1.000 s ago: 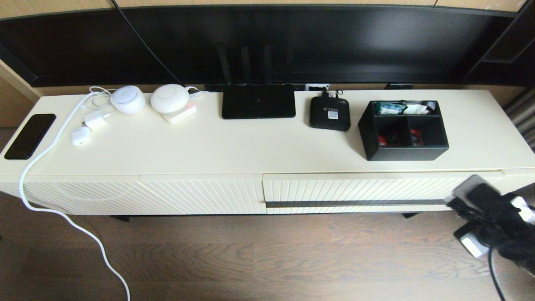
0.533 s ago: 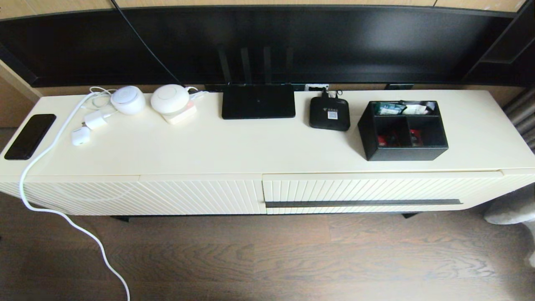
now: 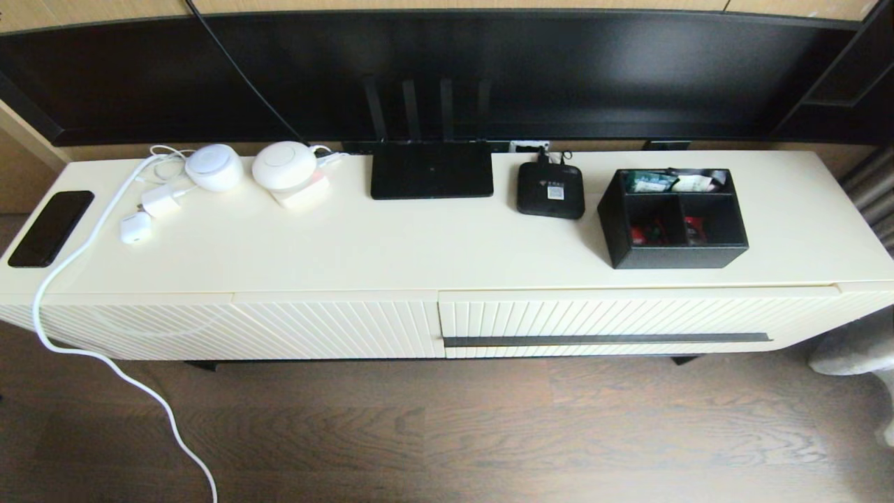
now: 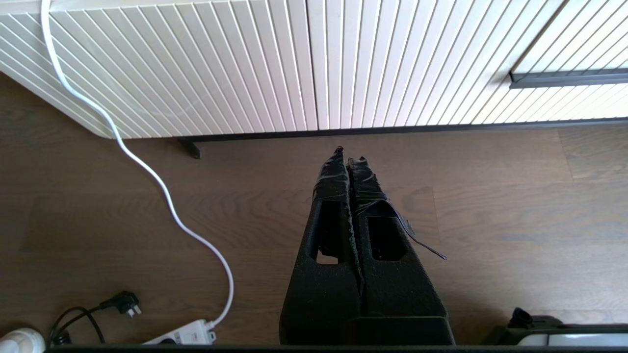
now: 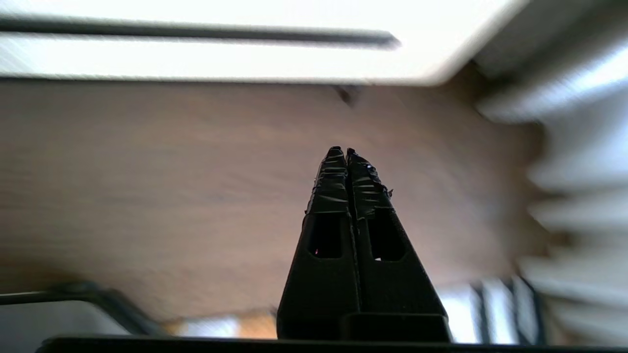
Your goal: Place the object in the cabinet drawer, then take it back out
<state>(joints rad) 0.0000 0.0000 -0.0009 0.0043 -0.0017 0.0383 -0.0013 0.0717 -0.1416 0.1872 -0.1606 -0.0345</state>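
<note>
A long, low cream cabinet [image 3: 419, 251] with a smooth top runs across the head view, standing on a brown wooden floor [image 3: 489, 433]. Toward its right end sits the black rectangular organiser box [image 3: 674, 218], upright on the cabinet top. It has one long compartment at the back holding green and white packets, and two square compartments in front with small red packets inside. Directly below it, the wide cream drawer with a diagonally ribbed front [image 3: 614, 318] is fully closed, and its long dark horizontal handle bar [image 3: 606, 340] lies flush along the front.

Just left of the box is a small flat black rounded-square device [image 3: 551, 190], then a flat black router [image 3: 431, 170] with four upright antennas. Further left are two round white gadgets [image 3: 244, 166], small white chargers [image 3: 150, 213], and a black phone [image 3: 50, 228] at the far left edge. A white cable [image 3: 84, 342] trails off the cabinet and down to the floor.

Neither arm shows in the head view. The left gripper [image 4: 348, 156] hangs low over the floor in front of the handle-less ribbed panel, fingers pressed together and holding nothing. The right gripper [image 5: 341, 151] hangs likewise over the floor near the cabinet's right corner — jaws closed and empty, with the handle bar's end above it in a blurred picture.
</note>
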